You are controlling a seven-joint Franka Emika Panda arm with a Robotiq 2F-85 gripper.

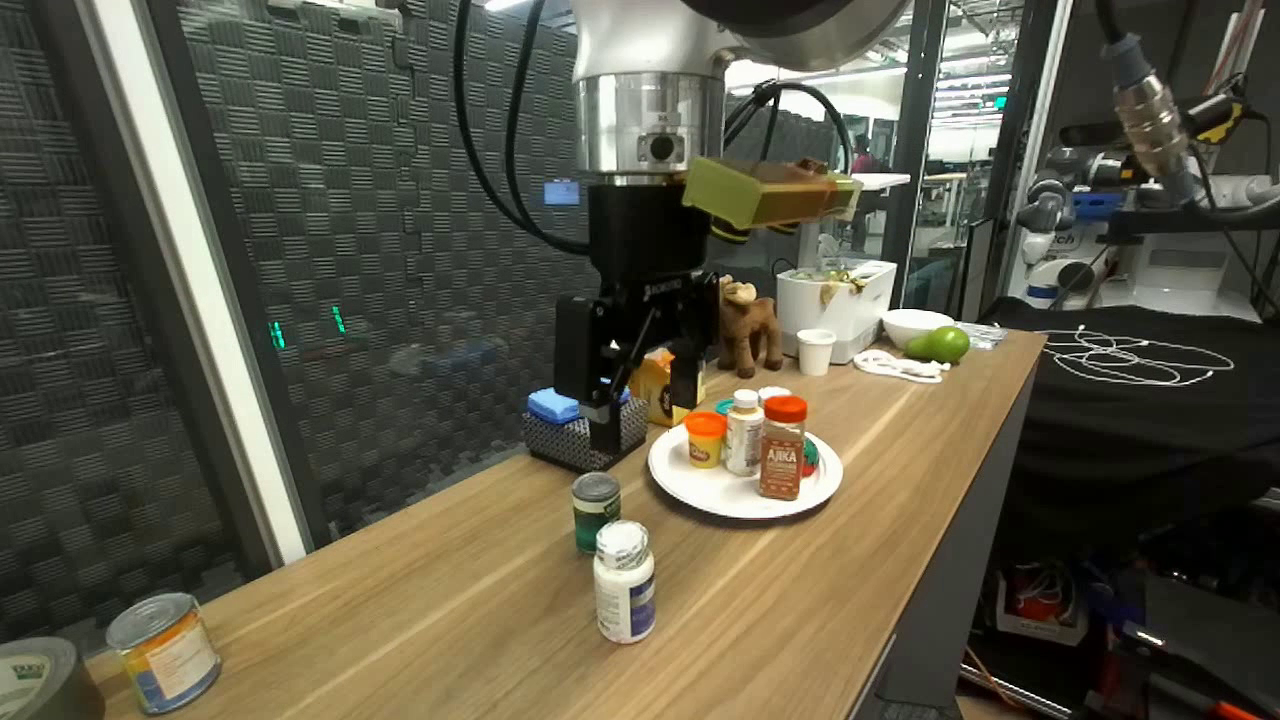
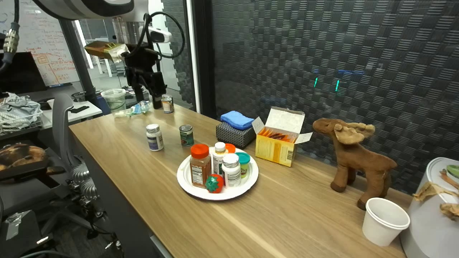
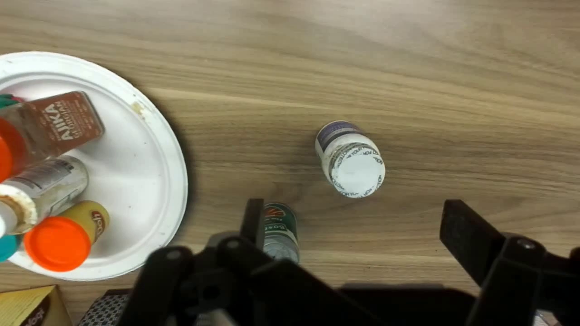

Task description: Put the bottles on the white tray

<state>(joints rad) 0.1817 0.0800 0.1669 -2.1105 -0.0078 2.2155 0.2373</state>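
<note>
Hand (image 2: 148, 101): above the worktop (image 2: 122, 138), jaws spread, nothing gripped.
White pill bottle (image 2: 155, 139): upright on the worktop, apparently the last left to move.
Green can (image 2: 186, 135): near it; probably no target.
White tray (image 2: 252, 175): red-capped jar (image 2: 200, 166), two white bottles (image 2: 231, 172), orange-capped tub (image 3: 65, 242), teal-lidded tub (image 2: 243, 165) aboard; most seems done.

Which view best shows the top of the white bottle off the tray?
The wrist view: it looks down on the white bottle, its top large and unobstructed. Both exterior views show it upright, its top smaller and foreshortened.
</note>
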